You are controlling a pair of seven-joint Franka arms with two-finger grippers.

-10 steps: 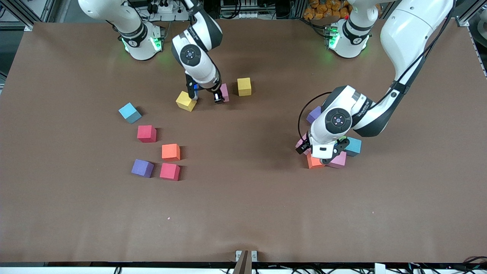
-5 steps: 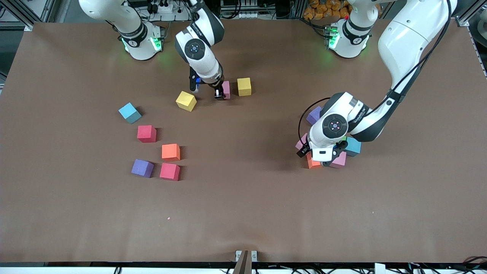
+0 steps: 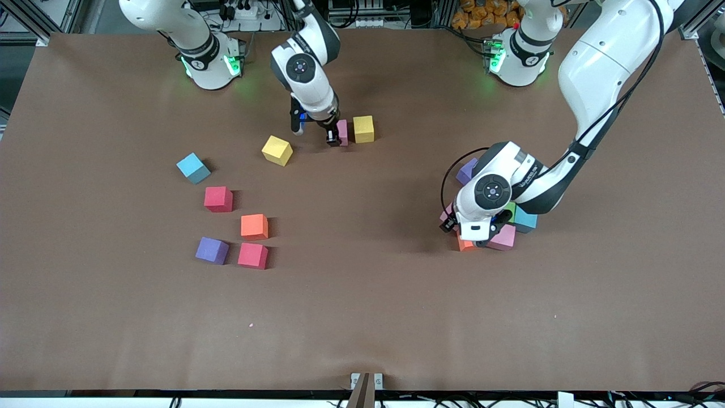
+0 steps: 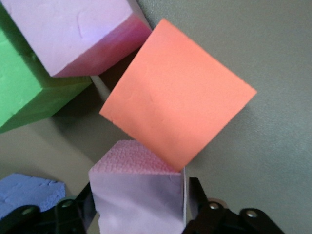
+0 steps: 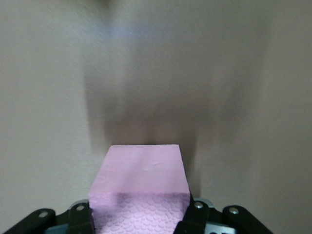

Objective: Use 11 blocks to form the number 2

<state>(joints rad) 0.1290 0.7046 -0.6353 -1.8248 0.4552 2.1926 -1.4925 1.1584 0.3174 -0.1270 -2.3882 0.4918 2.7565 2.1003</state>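
Holding a pink block beside the yellow block, your right gripper clamps tight, your left gripper flanks another pink cube touching the orange block, grip uncertain.

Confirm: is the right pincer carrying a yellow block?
No, the right pincer is shut on a pink block; both yellow blocks sit on the table.

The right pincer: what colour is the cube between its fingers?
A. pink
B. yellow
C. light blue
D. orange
A: the right wrist view shows a pink cube clamped between the fingers of the right pincer, and in the front view this pincer sits at a pink cube beside a yellow cube.
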